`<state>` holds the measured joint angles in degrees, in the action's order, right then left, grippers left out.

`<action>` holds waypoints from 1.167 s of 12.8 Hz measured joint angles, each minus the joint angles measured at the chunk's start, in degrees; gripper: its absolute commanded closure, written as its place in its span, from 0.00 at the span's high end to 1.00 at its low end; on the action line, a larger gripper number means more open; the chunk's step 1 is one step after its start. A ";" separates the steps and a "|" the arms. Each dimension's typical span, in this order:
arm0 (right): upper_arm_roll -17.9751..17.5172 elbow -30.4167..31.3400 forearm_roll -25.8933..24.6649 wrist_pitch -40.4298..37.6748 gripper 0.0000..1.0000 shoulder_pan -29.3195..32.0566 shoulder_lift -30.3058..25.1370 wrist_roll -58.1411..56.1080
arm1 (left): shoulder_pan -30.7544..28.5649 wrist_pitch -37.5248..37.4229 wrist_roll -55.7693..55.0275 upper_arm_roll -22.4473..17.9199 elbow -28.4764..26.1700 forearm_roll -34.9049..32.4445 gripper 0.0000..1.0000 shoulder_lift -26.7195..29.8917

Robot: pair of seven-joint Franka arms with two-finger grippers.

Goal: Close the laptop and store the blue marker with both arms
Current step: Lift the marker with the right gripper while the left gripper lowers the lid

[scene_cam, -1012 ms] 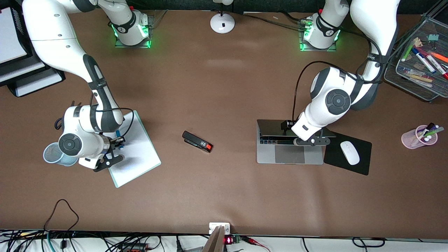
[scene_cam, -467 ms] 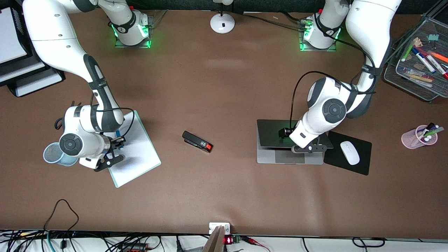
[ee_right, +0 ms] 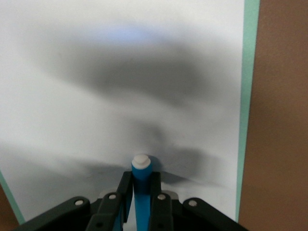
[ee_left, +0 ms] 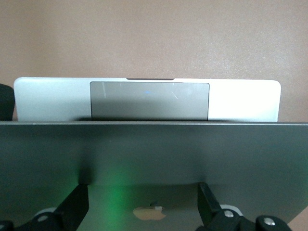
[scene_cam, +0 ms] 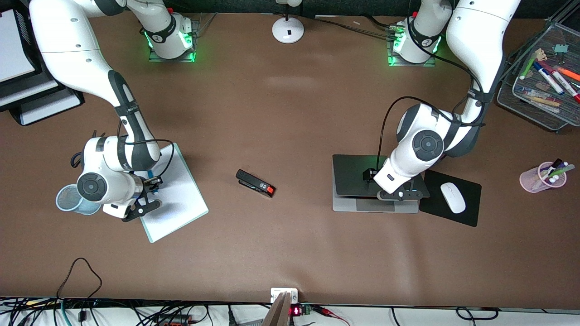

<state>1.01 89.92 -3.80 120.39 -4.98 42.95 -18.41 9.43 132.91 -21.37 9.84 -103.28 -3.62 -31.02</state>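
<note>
Laptop (scene_cam: 375, 188): over the last second its lid has swung from upright to partway down under the left gripper (scene_cam: 402, 194), fingers spread on the lid; closing is under way. Blue marker (ee_right: 141, 192): pinched in the right gripper (scene_cam: 152, 185) over the white pad (scene_cam: 179, 203), storing not yet done. Brown table (scene_cam: 290, 113), stapler (scene_cam: 256, 183) mid-table.

Stapler (scene_cam: 255, 183) mid-table; mouse (scene_cam: 452, 197) on pad (scene_cam: 469, 217).
</note>
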 measured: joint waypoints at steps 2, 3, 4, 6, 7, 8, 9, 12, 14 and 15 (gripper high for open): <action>-0.03 0.03 0.00 0.00 0.10 -0.31 -0.01 1.10 | 0.01 1.57 0.00 0.00 0.02 -0.06 1.00 -0.86; -0.05 0.03 0.00 0.00 0.09 -0.60 -0.02 1.71 | 0.01 2.57 0.00 0.00 0.02 -0.08 1.00 -1.43; -0.10 0.02 0.00 0.01 0.09 -0.85 -0.07 2.19 | 0.02 3.61 0.00 0.00 0.02 -0.10 1.00 -2.05; -0.13 -0.22 0.00 0.11 0.06 -1.14 -0.61 2.34 | 0.03 5.53 0.02 0.00 0.04 -0.13 1.00 -3.24; -0.14 -0.52 0.00 0.15 0.05 -1.17 -1.24 2.34 | 0.03 6.25 0.02 0.00 0.04 -0.14 1.00 -3.70; -0.14 -0.77 0.00 0.18 0.03 -1.16 -2.20 2.34 | 0.03 6.64 0.02 0.00 0.09 -0.14 1.00 -4.04; -0.14 -1.05 0.00 0.21 0.02 -1.17 -3.49 2.34 | 0.04 6.82 0.02 0.00 0.27 -0.15 1.00 -4.31; -0.21 -1.76 0.00 0.21 0.01 -1.19 -8.29 1.97 | 0.16 6.94 0.02 0.00 1.00 -0.15 1.00 -5.18; -0.22 -2.07 0.00 0.29 0.01 -1.19 -11.52 0.69 | 0.20 7.43 0.02 0.00 1.37 -0.15 1.00 -5.88; -0.22 -2.41 0.00 0.41 0.01 -1.19 -13.04 -0.47 | 0.20 7.60 0.02 0.00 1.59 -0.15 1.00 -6.12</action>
<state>0.79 87.51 -3.80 120.80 -6.17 29.90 -18.88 9.63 140.52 -21.35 9.84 -101.68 -3.78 -37.14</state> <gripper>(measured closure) 0.824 0.000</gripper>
